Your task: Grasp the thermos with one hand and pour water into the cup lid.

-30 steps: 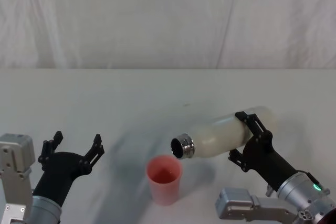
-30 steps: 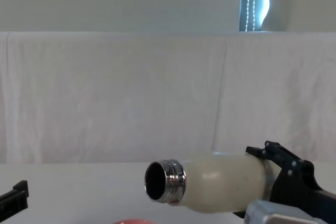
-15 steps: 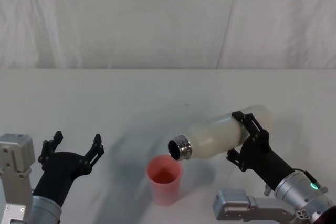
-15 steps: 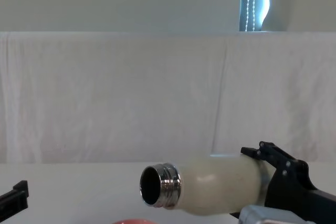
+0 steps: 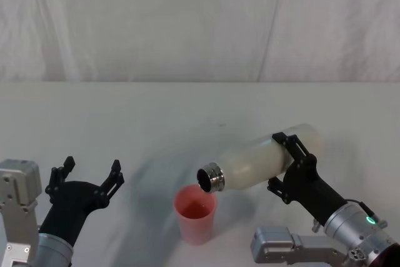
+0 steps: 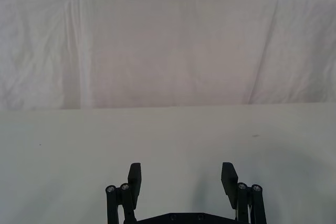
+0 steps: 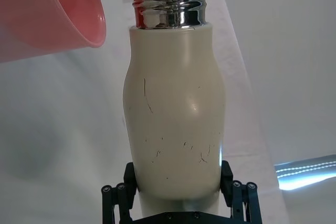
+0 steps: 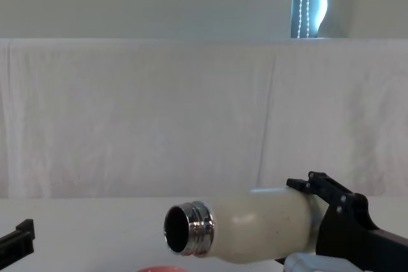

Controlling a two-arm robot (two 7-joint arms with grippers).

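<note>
The right pincer (image 5: 292, 162) is clamped round the thermos (image 5: 262, 164) near its base, holding it almost level above the table (image 5: 187, 110). The steel neck (image 5: 210, 177) tips just over the cup lid (image 5: 195, 214). The left pincer (image 5: 87, 176) hovers spread wide, well left of the cup lid.

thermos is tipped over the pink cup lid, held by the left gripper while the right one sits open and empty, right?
Not quite: the arms are swapped. In the head view the right gripper is shut on the tipped thermos, whose steel mouth hangs over the pink cup lid. The left gripper is the one that sits open and empty, low at the near left.
</note>
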